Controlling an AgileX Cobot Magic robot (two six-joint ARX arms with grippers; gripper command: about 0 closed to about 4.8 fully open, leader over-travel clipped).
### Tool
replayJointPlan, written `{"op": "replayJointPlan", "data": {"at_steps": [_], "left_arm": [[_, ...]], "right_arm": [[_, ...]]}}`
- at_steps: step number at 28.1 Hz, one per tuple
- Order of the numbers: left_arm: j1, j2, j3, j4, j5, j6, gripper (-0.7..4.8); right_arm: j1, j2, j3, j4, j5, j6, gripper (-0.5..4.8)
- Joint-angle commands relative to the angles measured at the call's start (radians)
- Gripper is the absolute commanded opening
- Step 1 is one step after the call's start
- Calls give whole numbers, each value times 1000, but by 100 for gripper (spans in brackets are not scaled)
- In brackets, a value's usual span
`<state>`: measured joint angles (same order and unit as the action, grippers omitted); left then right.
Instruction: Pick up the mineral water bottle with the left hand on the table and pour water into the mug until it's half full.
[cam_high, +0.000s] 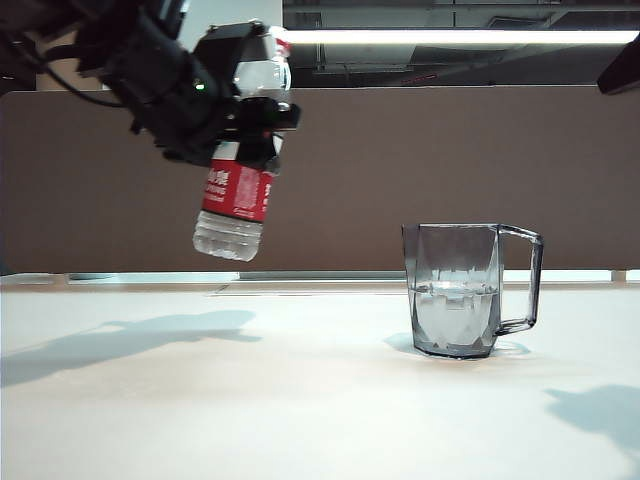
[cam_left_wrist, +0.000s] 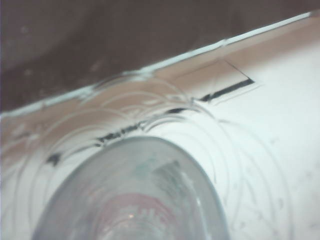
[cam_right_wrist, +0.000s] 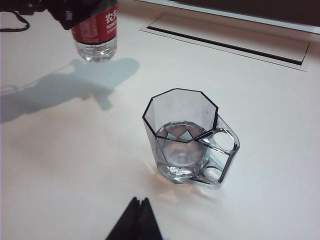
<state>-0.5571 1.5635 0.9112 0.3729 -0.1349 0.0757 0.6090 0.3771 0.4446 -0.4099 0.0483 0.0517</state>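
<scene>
Nearest the exterior camera lies the broad white matte table (cam_high: 300, 400), crossed by the arm's shadow. On it, right of centre, stands the transparent smoky-grey faceted plastic mug (cam_high: 455, 290) with an angular squared handle; water already fills it to about the middle, so the pour appears done or nearly so.

Well apart from the mug, high at upper left, the black left gripper (cam_high: 250, 130) clamps the tall clear plastic mineral water bottle (cam_high: 235, 205) with its red-and-white label — held around the upper body, nearly upright, base tilted slightly away from the mug. In the left wrist view only the bottle's clear wall (cam_left_wrist: 135, 195) fills the foreground.

The right gripper (cam_right_wrist: 136, 222) shows as dark fingertips pressed together, apparently closed and holding nothing, poised near the mug (cam_right_wrist: 182, 137).

Handling, as judged: thin plastic, partly emptied, light but easily squeezed — a firm grip may buckle the wall. The labelled band gives the least slippery hold. Sloshing water shifts the weight when tilted. The mug is rigid, light, and liable to slide if nudged.
</scene>
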Motion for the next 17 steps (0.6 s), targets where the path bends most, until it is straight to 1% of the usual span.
{"op": "replayJointPlan", "data": {"at_steps": [1, 2, 3, 7, 8, 9, 13, 16, 17], "left_arm": [[35, -51, -64, 65, 74, -36, 200], [44, -69, -105, 116, 85, -35, 184], [49, -77, -125, 142, 95, -36, 180], [55, -103, -206, 216, 133, -58, 179], [55, -105, -219, 217, 135, -64, 179], [55, -105, -237, 238, 136, -75, 179], [56, -105, -293, 330, 131, -78, 178], [64, -105, -338, 373, 127, -111, 178], [64, -105, -353, 386, 112, -114, 178]], "right_arm": [[0, 0, 8, 18, -2, -4, -5], [0, 0, 8, 18, -2, -4, -5], [0, 0, 8, 18, -2, -4, -5], [0, 0, 8, 18, -3, -4, -5], [0, 0, 8, 18, -3, -4, -5], [0, 0, 8, 18, -3, -4, -5], [0, 0, 8, 18, -3, -3, -5], [0, 0, 8, 18, -4, -4, -5], [0, 0, 8, 18, -4, -4, -5]]}}
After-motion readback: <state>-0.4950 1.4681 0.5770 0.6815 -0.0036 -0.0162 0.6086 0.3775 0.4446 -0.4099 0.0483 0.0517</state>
